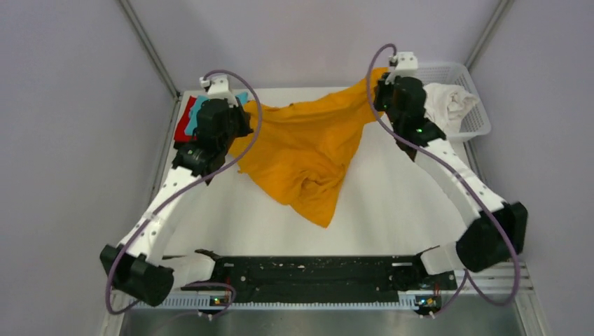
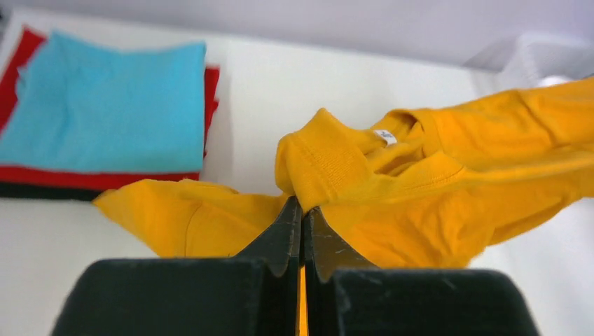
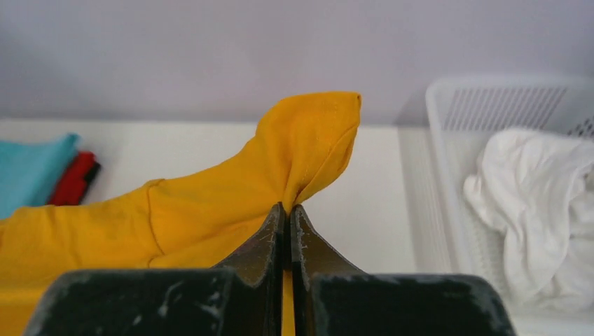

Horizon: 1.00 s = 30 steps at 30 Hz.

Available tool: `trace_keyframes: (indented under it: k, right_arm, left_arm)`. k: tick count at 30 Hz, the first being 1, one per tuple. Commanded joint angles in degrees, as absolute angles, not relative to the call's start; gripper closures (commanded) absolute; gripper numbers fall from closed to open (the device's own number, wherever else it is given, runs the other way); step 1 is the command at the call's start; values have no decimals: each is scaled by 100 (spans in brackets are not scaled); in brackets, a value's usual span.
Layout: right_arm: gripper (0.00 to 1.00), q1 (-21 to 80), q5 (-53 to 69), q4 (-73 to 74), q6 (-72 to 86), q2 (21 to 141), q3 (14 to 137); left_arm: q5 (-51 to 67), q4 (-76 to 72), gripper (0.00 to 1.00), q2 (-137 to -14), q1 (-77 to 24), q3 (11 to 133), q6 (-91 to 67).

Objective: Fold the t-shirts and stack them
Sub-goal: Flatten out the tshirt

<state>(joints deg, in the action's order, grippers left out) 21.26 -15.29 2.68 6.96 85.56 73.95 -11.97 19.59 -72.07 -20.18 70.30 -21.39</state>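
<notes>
1. Left wrist view: left gripper (image 2: 302,210) clamped on orange shirt (image 2: 420,196) beside the collar. Right gripper (image 3: 287,210) pinched shut on another edge.
2. Shirt strung between both, middle sagging bunched onto table (image 1: 392,203). Judged step: spreading. Next: pull taut, lay flat.
3. Far left: teal shirt (image 2: 105,105) stacked on red shirt (image 2: 84,178) and black shirt (image 2: 42,190). Far right: basket (image 3: 490,105) with white shirt (image 3: 539,203). Both close to the grippers, neither in the way.

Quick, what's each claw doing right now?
Left gripper: closed, holding the orange t-shirt.
Right gripper: closed, holding the same orange t-shirt.
</notes>
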Motion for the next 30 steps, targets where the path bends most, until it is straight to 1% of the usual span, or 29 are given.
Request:
trace_keyframes:
  k: [1, 3, 6, 8, 10, 12, 18, 21, 25, 27, 30]
  right_arm:
    - [100, 2165, -972, -315, 335, 7076, 7318]
    - [100, 2163, -768, -260, 306, 6590, 7418]
    - [100, 2162, -361, -126, 245, 5895, 7666]
    - [100, 2163, 32, -69, 218, 5547, 7855]
    - [100, 2162, 332, -15, 188, 5275, 8122]
    - [100, 2169, 565, 341, 137, 5113, 8476]
    - [100, 2165, 646, 981, -61, 4928, 9380]
    - [100, 2165, 415, 1072, -284, 4999, 9697]
    - [100, 2163, -74, 1046, -434, 5345, 9980]
    - [100, 2164, -468, 1037, -503, 5628, 10066]
    - [100, 2168, -1248, 978, -712, 6224, 10121]
  left_arm:
    - [-1452, 1339, 100, -6040, -2244, 7200, -1504]
    - [-1229, 1136, 100, -5586, -2266, 7242, -1328]
    - [-374, 1002, 100, -5098, -2278, 7486, -981]
    - [390, 1138, 100, -4923, -2284, 7917, -839]
    - [881, 1279, 100, -4775, -2281, 8277, -711]
    - [1267, 1292, 100, -4622, -2285, 8564, -590]
    - [1688, 1346, 100, -4419, -2285, 9259, -432]
    - [1718, 1393, 100, -4535, -2283, 9519, -418]
    - [1386, 1418, 100, -4919, -2283, 9714, -472]
    - [1008, 1540, 100, -5288, -2272, 9824, -467]
    - [-11, 1818, 100, -6092, -2280, 10058, -407]
